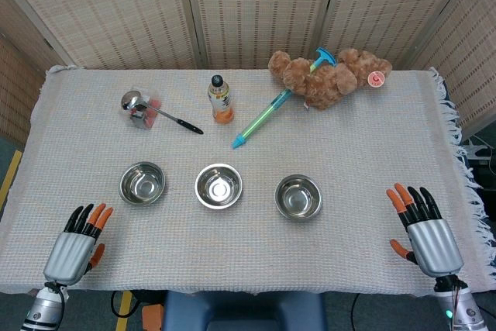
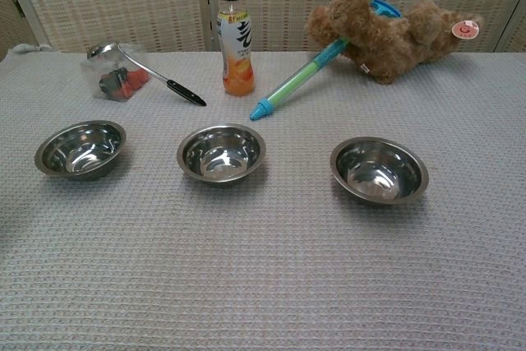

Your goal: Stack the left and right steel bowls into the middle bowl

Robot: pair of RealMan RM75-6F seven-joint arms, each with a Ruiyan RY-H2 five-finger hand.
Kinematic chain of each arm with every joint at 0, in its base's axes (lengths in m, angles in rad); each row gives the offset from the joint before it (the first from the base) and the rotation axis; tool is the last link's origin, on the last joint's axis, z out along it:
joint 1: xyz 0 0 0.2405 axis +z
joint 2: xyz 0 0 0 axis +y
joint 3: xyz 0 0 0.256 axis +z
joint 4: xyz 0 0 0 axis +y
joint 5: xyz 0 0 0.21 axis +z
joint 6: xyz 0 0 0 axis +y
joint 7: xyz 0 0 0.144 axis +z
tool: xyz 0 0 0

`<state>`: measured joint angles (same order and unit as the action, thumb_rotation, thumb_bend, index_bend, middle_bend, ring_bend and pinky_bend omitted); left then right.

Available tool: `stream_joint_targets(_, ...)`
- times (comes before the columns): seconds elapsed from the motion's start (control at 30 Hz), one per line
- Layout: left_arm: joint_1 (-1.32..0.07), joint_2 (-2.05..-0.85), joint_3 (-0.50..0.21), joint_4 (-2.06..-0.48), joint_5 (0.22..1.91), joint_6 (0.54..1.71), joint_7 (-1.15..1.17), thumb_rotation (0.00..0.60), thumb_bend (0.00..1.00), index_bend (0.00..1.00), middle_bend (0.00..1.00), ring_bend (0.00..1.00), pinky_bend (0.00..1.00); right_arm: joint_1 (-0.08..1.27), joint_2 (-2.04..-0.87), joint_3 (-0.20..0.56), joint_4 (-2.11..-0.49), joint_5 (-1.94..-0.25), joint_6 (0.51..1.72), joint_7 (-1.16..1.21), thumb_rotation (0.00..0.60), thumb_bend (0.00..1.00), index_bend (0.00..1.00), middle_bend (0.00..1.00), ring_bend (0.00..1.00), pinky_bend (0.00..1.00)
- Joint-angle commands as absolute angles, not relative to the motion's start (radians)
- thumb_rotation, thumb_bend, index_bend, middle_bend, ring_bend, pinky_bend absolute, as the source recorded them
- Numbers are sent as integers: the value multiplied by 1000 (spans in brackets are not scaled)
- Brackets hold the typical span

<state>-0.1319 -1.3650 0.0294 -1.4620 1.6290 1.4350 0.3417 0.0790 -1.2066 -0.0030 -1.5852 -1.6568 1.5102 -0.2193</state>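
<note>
Three steel bowls stand in a row on the cloth-covered table. The left bowl (image 1: 142,183) (image 2: 80,149), the middle bowl (image 1: 218,185) (image 2: 221,153) and the right bowl (image 1: 298,196) (image 2: 379,170) are all empty and apart from one another. My left hand (image 1: 77,243) hovers near the front left edge, fingers spread, holding nothing. My right hand (image 1: 423,230) hovers at the front right, also spread and empty. Neither hand shows in the chest view.
Behind the bowls lie a ladle (image 1: 155,110) (image 2: 148,71) over a small clear container, an orange drink bottle (image 1: 221,100) (image 2: 235,42), a blue-green toy syringe (image 1: 262,119) (image 2: 297,80) and a brown teddy bear (image 1: 329,77) (image 2: 386,30). Woven screens close off the back.
</note>
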Motion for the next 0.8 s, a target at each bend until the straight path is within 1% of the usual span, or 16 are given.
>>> stream_joint_targets(0.03, -176, -1419, 11, -1430, 1612, 1373, 365, 600, 442, 0, 9, 0, 86, 80, -1206, 0, -1586, -1654, 1511, -218, 600, 64, 0, 0, 0, 0)
stream_joint_targets(0.13, -205, -1458, -7, -1396, 1609, 1350, 358, 600, 443, 0, 4, 0, 86, 75, -1205, 5, -1583, -1648, 1520, -218, 600, 65, 0, 0, 0, 0)
stream_joint_targets(0.27, -241, -1515, -28, -1326, 1625, 1348, 339, 600, 438, 0, 3, 0, 86, 74, -1202, 12, -1580, -1629, 1517, -211, 600, 64, 0, 0, 0, 0)
stream_joint_targets(0.43, -297, -1610, -67, -1139, 1631, 1343, 356, 600, 428, 17, 0, 0, 81, 74, -1194, 15, -1582, -1622, 1516, -194, 600, 65, 0, 0, 0, 0)
stream_joint_targets(0.6, -347, -1681, -78, -997, 1614, 1295, 299, 600, 424, 135, 0, 0, 72, 69, -1193, 19, -1580, -1620, 1528, -191, 600, 65, 0, 0, 0, 0)
stream_joint_targets(0.73, -383, -1742, -85, -879, 1615, 1291, 266, 600, 425, 208, 0, 0, 72, 71, -1192, 25, -1578, -1603, 1519, -188, 600, 65, 0, 0, 0, 0)
stream_joint_targets(0.8, -397, -1765, -86, -832, 1611, 1284, 251, 600, 424, 261, 0, 0, 72, 72, -1191, 29, -1577, -1596, 1517, -186, 600, 65, 0, 0, 0, 0)
